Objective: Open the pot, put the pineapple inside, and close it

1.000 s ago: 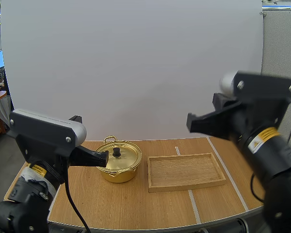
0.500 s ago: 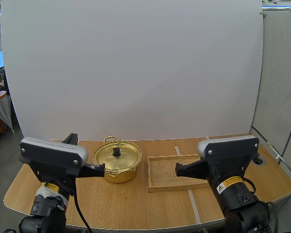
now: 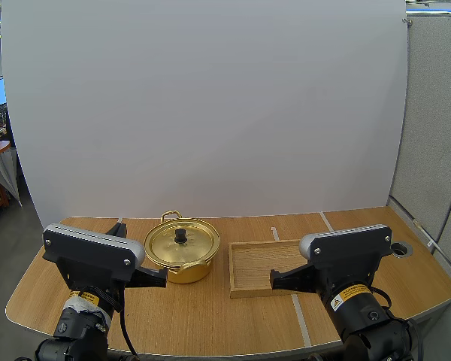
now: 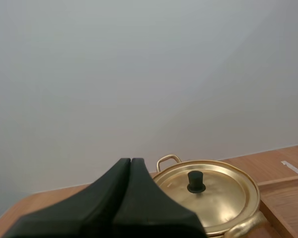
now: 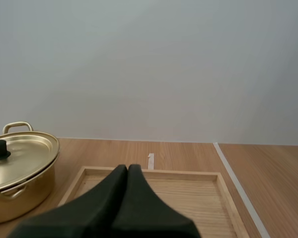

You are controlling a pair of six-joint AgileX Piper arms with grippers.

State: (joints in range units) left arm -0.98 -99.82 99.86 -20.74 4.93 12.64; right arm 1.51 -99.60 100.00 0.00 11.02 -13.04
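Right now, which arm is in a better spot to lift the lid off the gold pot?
Probably the left. The left gripper, shut, sits right beside the pot, near the lid with its black knob. The right gripper, also shut, is at the wooden tray, farther away.

We hold both arms low and drawn in, side by side, each reaching level and straight ahead. Our left arm [image 3: 94,259] carries the left gripper [image 4: 130,161] closed on nothing, its two black fingers [image 4: 107,201] pressed together into one dark wedge with the tips forward. Our right arm [image 3: 349,256] mirrors that pose, and our right gripper [image 5: 127,167] is likewise closed and empty, its halves meeting along a thin seam.
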